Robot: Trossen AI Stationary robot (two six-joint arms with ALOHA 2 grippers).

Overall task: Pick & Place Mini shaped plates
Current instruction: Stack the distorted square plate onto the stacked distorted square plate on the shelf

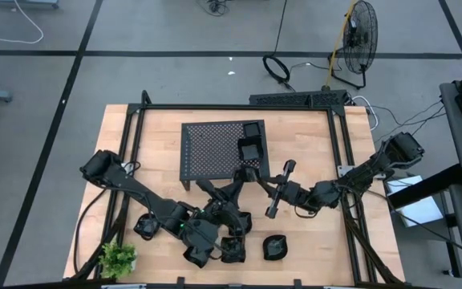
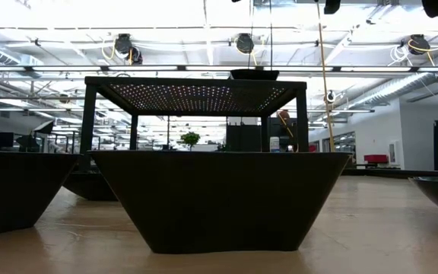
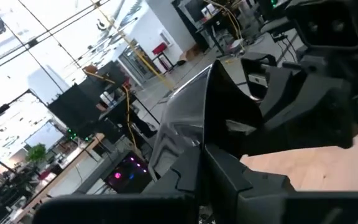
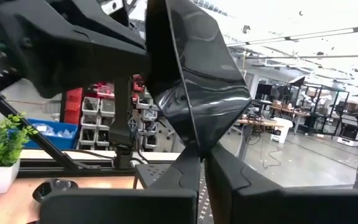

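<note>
Both grippers (image 1: pixel 245 178) pinch one mini plate (image 4: pixel 194 81) btwn them

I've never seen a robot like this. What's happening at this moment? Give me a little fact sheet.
left pincer: shut on a small black dish
right pincer: shut on the same dish, from the opposite side
where: above the table, by the near edge of the rack
on the rack: two square dishes at its right end
on the table: more dishes, such as a round dish
corner: green plant
</note>
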